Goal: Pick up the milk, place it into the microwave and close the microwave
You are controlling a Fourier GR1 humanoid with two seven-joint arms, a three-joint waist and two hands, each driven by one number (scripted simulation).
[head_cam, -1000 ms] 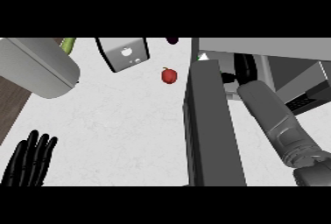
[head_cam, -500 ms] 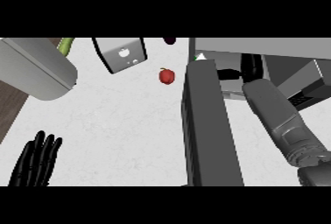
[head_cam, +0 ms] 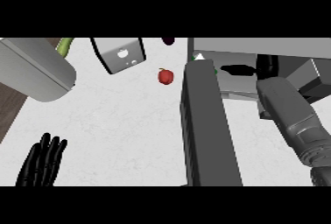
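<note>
We had our left hand (head_cam: 42, 162) low at the lower left of the head view, fingers straight and spread, resting over the pale desk (head_cam: 123, 122). Our right forearm (head_cam: 294, 118) reached into the open microwave (head_cam: 258, 48), past its dark door (head_cam: 207, 127) standing open; the right hand (head_cam: 267, 65) showed only as a dark shape, so we could not tell its fingers. We could barely glimpse the milk (head_cam: 200, 57) as a white tip inside, just above the door. A red pepper (head_cam: 165, 75) sat on the desk nearby.

White speckled surface (head_cam: 116, 118); dark grey microwave door (head_cam: 207, 131); red pepper (head_cam: 165, 76) at twelve o'clock; black left hand (head_cam: 42, 164) at seven o'clock; grey right forearm (head_cam: 291, 118).
</note>
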